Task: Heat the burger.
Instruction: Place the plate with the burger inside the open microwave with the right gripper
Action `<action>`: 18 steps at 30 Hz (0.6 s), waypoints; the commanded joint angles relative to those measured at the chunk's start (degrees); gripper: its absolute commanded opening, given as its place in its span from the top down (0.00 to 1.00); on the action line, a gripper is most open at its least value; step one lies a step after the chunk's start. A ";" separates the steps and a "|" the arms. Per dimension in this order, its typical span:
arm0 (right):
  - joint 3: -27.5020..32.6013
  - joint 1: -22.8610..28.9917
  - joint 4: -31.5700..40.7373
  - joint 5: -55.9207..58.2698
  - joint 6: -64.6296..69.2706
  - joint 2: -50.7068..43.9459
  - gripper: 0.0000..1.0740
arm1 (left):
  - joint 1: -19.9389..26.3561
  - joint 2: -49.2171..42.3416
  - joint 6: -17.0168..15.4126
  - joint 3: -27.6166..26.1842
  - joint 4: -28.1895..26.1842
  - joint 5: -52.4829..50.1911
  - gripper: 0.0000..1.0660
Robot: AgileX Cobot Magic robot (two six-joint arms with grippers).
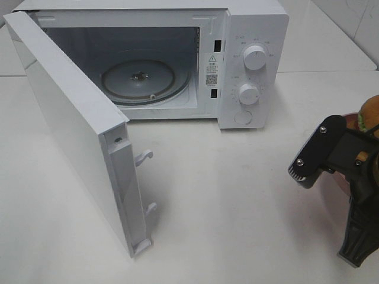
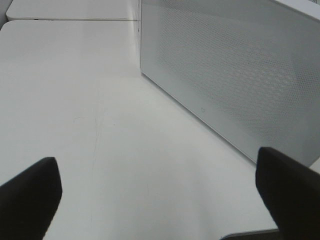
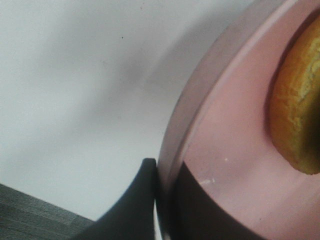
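White, matte tabletop (image 1: 237, 195) across nearly the whole high view, softly and evenly lit, with only faint, blurred shadows. Thin seam (image 1: 331, 72) between adjoining slabs toward the back. White tiled wall (image 1: 355, 18) with faint grout lines at the far right corner. Dark grey, wood-grained floor (image 3: 30, 215) beyond the table edge in the right wrist view

The right gripper (image 3: 164, 202) has its dark jaws clamped on the rim of a pink plate (image 3: 235, 165). One jaw is against the outside of the rim and the other lies on the pink inner face. The burger (image 3: 295, 115) sits on the plate, apart from the jaws, with only part of its golden-brown bun in view. Beside the plate spreads the white surface (image 3: 75, 90), shadowed near the rim. A grey, streaked strip (image 3: 30, 212) borders the surface.
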 commanded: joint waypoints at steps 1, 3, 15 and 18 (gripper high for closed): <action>0.11 2.64 -3.32 1.43 -3.67 -1.55 1.00 | 0.11 -1.32 -0.11 0.11 0.17 -0.69 0.08; 0.11 4.30 -3.32 1.38 -5.67 -2.12 1.00 | 0.11 -1.32 -0.11 0.11 0.17 -0.69 0.08; 0.11 13.46 -3.38 1.09 -15.64 -2.41 1.00 | 0.11 -1.32 -0.11 0.11 0.17 -0.69 0.08; 0.11 14.50 -3.38 0.69 -18.91 -2.41 1.00 | 0.11 -1.32 -0.11 0.11 0.17 -0.69 0.08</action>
